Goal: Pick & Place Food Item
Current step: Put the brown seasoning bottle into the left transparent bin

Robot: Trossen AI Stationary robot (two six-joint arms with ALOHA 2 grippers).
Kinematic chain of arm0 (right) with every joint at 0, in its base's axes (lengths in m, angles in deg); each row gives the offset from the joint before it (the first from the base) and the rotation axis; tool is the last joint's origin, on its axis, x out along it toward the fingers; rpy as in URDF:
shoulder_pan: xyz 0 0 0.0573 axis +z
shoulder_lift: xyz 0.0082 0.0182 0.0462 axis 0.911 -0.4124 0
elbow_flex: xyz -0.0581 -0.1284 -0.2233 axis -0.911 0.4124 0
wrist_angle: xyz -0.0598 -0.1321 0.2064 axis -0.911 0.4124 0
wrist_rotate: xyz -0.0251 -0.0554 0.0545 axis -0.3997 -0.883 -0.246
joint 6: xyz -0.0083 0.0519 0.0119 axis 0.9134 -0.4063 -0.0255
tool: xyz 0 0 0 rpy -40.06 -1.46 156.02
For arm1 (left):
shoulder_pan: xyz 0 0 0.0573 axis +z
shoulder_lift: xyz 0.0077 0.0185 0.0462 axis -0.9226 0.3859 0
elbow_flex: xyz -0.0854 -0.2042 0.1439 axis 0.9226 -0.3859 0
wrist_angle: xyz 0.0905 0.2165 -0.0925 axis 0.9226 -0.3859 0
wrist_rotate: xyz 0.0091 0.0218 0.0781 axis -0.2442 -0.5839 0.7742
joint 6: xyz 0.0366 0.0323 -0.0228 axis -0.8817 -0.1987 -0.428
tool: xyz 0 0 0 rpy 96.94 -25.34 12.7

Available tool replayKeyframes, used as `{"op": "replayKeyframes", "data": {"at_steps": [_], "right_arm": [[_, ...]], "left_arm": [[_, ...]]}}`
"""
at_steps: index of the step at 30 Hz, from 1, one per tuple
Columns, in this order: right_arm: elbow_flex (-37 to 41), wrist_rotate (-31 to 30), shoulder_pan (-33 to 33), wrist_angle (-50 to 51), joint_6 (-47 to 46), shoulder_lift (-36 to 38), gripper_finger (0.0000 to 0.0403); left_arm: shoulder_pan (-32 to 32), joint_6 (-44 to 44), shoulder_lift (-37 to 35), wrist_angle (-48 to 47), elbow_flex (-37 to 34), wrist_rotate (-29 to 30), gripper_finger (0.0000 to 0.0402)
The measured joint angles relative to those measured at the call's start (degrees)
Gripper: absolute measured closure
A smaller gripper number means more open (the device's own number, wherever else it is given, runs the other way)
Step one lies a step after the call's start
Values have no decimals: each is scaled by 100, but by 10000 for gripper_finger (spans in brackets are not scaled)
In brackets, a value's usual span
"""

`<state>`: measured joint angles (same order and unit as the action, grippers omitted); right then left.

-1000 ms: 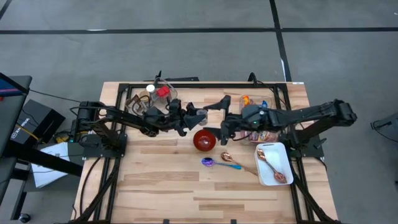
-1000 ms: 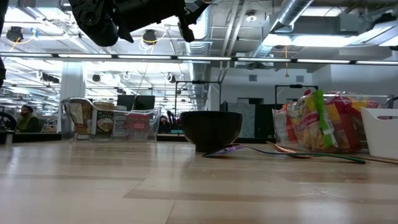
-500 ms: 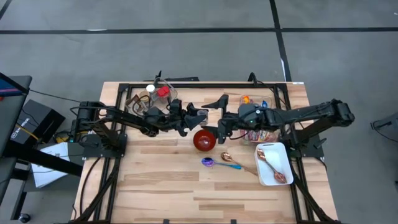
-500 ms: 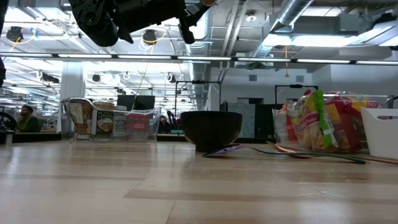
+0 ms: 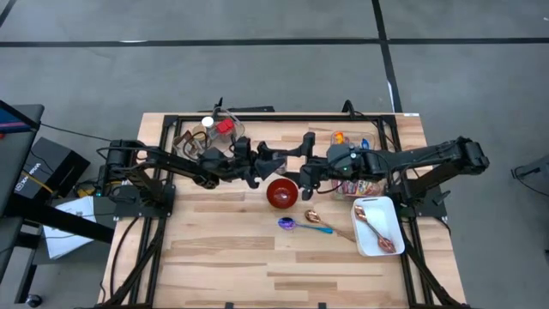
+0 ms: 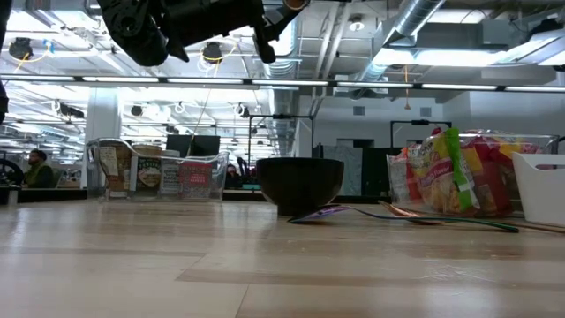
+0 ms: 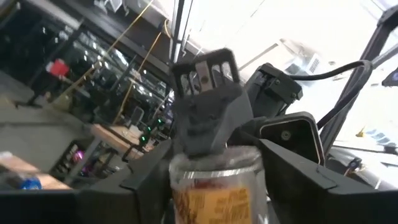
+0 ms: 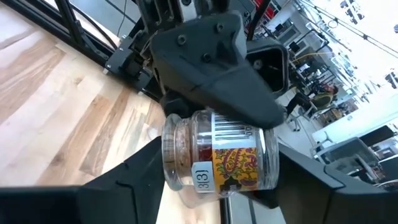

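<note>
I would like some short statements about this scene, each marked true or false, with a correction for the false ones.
1. A glass jar sits between both grippers, above the table. True.
2. The red bowl lies upside down. False: it stands upright, open side up.
3. Two spoons lie in the white tray. True: two copper spoons lie in the tray; the purple spoon and another copper one lie on the table.
4. The left gripper and right gripper meet over the bowl's far side. True.

Jar between both end effectors, above bowl, spoons nearby
</note>
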<state>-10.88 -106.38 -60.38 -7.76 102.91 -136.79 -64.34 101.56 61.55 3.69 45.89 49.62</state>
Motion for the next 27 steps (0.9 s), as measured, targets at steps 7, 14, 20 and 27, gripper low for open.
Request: {"op": "replayKeyframes", "data": {"at_steps": [7,14,20,27], "right_arm": [[4,-104,119,59,-194,51,172],[9,-168,148,879,-1219,373,174],[19,637,161,1506,-2651,595,175],[-28,1450,-23,1201,-3560,600,174]], "left_arm": [[30,-810,-6,41,0,53,130],[87,-2243,-277,-976,4,77,128],[-143,-4334,-700,-2421,17,48,128],[-977,-7569,-667,-3587,-100,1302,134]]}}
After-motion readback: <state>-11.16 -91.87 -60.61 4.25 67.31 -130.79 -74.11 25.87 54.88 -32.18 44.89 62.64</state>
